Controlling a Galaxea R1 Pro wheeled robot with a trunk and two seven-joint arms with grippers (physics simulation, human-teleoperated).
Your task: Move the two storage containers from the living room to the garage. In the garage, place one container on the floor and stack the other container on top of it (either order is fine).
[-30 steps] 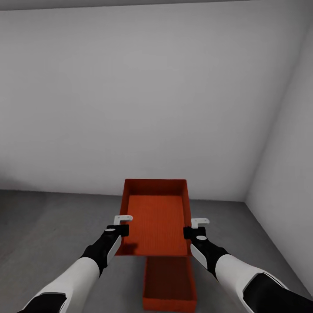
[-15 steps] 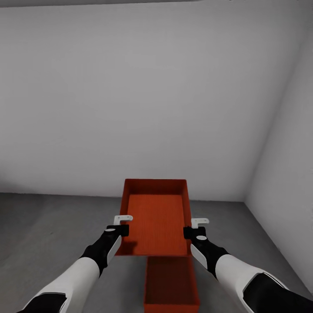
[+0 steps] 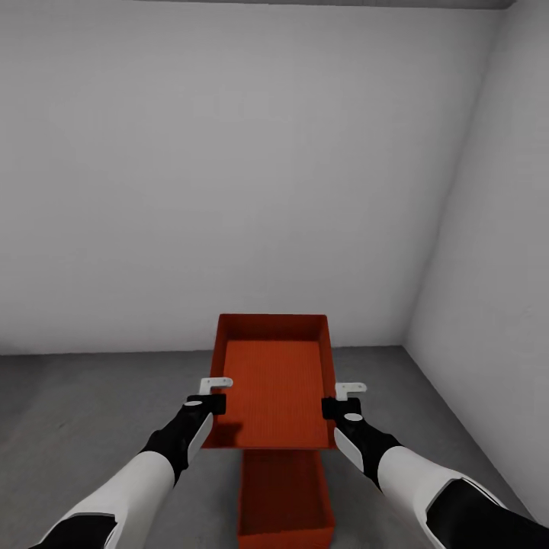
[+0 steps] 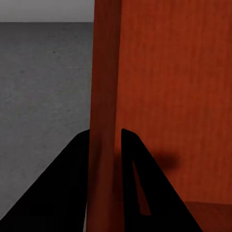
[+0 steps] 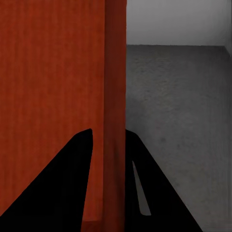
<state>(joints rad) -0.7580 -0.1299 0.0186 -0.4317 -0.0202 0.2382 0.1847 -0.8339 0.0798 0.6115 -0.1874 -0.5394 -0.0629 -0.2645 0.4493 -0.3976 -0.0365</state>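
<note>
head view: you hold one container (image 3: 276, 381) up in front of the trunk, level, open side up. left gripper (image 3: 207, 398) is clamped on its left long wall, right gripper (image 3: 341, 399) on its right long wall.

left wrist view: the fingers (image 4: 133, 169) pinch the thin orange wall, one pad inside the tub, one outside. right wrist view: the same, the fingers (image 5: 82, 164) pinching the wall with grey concrete beside it.

second container (image 3: 284, 499) sits on the garage floor (image 3: 91, 412), below and nearer you than the held one, its far end hidden under it.

change since a second ago: the whole picture has swung. the white wall corner (image 3: 427, 252) now stands further toward the picture's left, and the floor tub has slid left under the held tub. arms and held tub keep their place in the picture, so the base or trunk turned; the tubs did not move.

judgement: the floor tub now sits only slightly right of the held one. you are still lining up; the stack is not yet made. the held tub looks to need to come back toward you before it goes down.
</note>
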